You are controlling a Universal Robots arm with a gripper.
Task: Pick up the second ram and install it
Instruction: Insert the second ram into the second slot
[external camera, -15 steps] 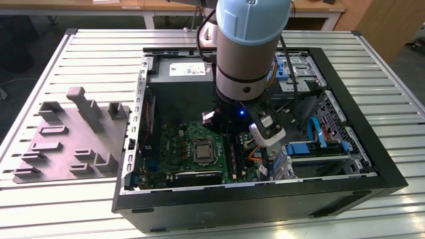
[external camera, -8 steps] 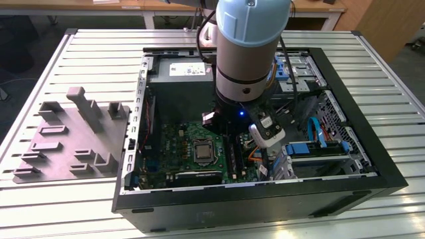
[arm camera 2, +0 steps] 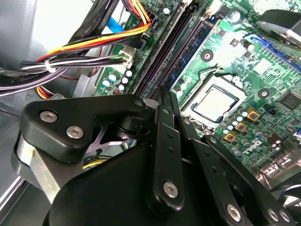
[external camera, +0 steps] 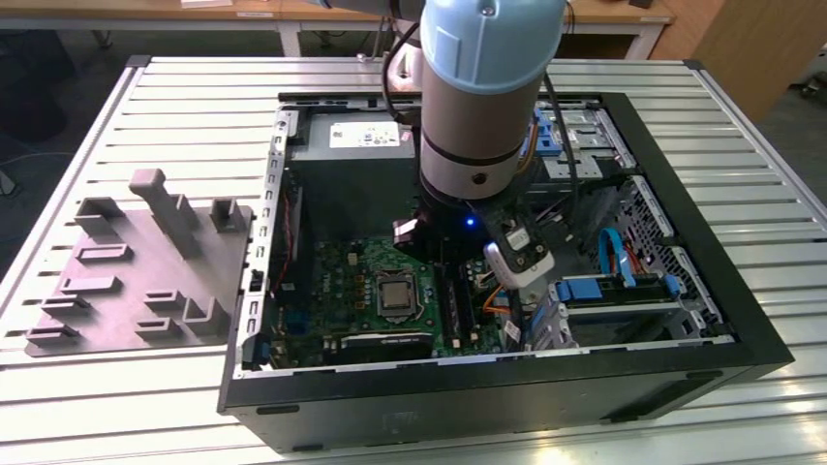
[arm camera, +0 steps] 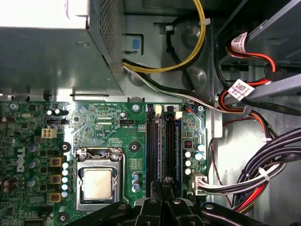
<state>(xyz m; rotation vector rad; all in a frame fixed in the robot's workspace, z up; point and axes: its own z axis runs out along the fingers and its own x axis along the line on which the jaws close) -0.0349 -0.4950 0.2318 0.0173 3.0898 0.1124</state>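
Observation:
My gripper [external camera: 443,260] hangs low inside the open computer case [external camera: 708,254], just beside the processor socket [external camera: 391,294]. In both wrist views its two black fingers [arm camera 2: 164,141] lie pressed together. Their tips [arm camera: 162,184] sit right over the long dark memory slots [arm camera: 163,146] on the green motherboard [arm camera: 108,127]. The slots [arm camera 2: 181,42] run away from the fingertips as thin dark and bluish lines. I cannot tell the second ram apart from these rails, nor whether a stick is pinched between the fingers.
Bundles of black, red and yellow cables [arm camera: 263,179] crowd the side of the slots away from the socket. The grey power supply box [external camera: 355,136] stands at the back of the case. Blue drive brackets [external camera: 607,286] lie toward the exterior view's right. A grey parts fixture [external camera: 142,271] sits outside the case.

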